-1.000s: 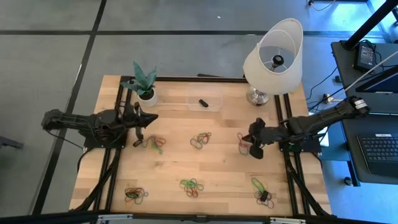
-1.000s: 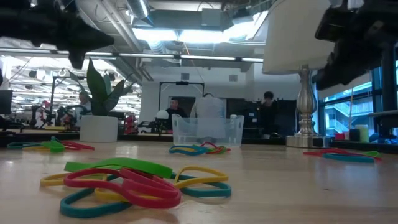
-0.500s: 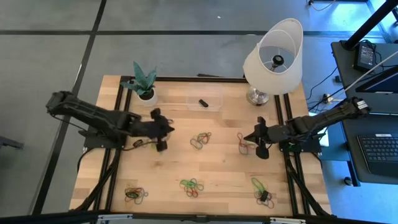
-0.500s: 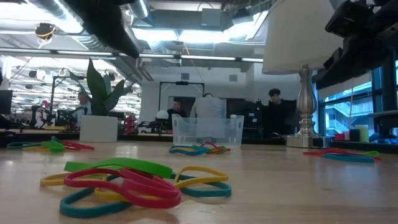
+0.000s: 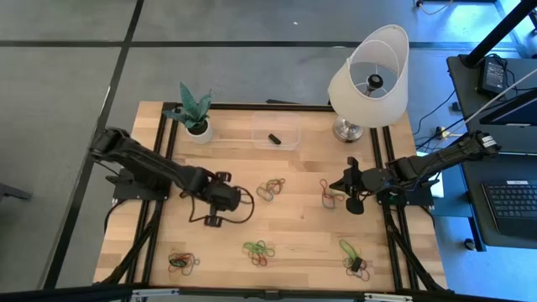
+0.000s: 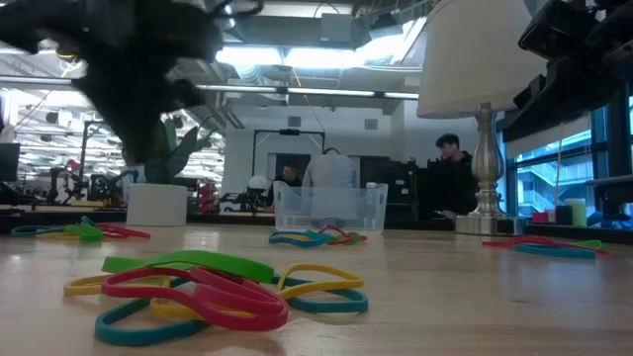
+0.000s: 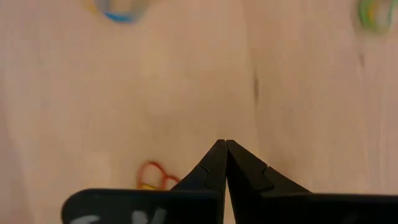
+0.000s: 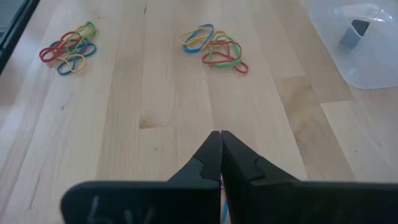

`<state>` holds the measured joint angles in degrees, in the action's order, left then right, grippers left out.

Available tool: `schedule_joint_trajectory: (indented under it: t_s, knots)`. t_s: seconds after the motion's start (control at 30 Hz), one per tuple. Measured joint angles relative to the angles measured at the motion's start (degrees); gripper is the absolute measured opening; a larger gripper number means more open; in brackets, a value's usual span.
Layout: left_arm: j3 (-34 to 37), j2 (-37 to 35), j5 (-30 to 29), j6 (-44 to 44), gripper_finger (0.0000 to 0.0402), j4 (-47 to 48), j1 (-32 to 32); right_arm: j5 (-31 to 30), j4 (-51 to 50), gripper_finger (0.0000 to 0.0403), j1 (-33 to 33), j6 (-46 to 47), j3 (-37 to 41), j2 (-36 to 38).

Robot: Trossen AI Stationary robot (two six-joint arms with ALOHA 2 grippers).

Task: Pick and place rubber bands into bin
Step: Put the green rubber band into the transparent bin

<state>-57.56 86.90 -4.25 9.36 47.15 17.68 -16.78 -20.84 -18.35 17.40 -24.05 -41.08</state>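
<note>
The left arm reaches from the left edge of the frame toward the middle of the wooden surface, its left tool low over bare wood left of centre, fingertips pressed together with nothing between them. A red and yellow loop shows just beside its tips in the left wrist view. The right arm comes in from the right edge, bent at the elbow; the right tool hangs at centre right, also pressed together and holding nothing, right by one cluster.

I count six clusters of rubber bands on the surface: one at centre, one by the right tool, one near the left tool, and three along the lower edge at left, middle and right.

One clear bin sits at upper centre, between one small potted plant at upper left and one lamp at upper right. A small dark piece lies inside the bin; no bands show in it.
</note>
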Motion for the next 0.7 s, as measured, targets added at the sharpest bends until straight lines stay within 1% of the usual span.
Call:
schedule_joint_trajectory:
  t_s: [0.1,0.2,0.33,0.43,0.57,0.7]
  knots:
    - [0.0,3.2,1.8,-1.9,0.0028,0.9,0.0,0.0,0.0,0.0005,0.0,-0.1,0.0,0.0]
    - [0.0,5.7,2.3,-2.9,0.0059,0.9,-0.2,0.0,-0.2,0.0005,0.0,0.0,0.0,0.0]
    - [0.0,8.0,0.0,-5.4,0.0103,1.6,-0.2,0.0,-0.2,0.0005,0.0,0.2,0.0,0.0]
    - [0.0,9.1,-1.2,-7.4,0.0129,3.7,-0.2,0.0,-0.2,0.0005,0.0,0.1,0.0,0.0]
    - [0.1,10.0,-1.1,-9.0,0.0146,5.9,-0.2,0.0,-0.2,0.0005,0.0,0.1,0.0,0.0]
    - [0.1,10.3,-0.9,-11.3,0.0146,6.6,-0.2,0.0,-0.3,0.0005,0.0,0.1,0.0,0.0]
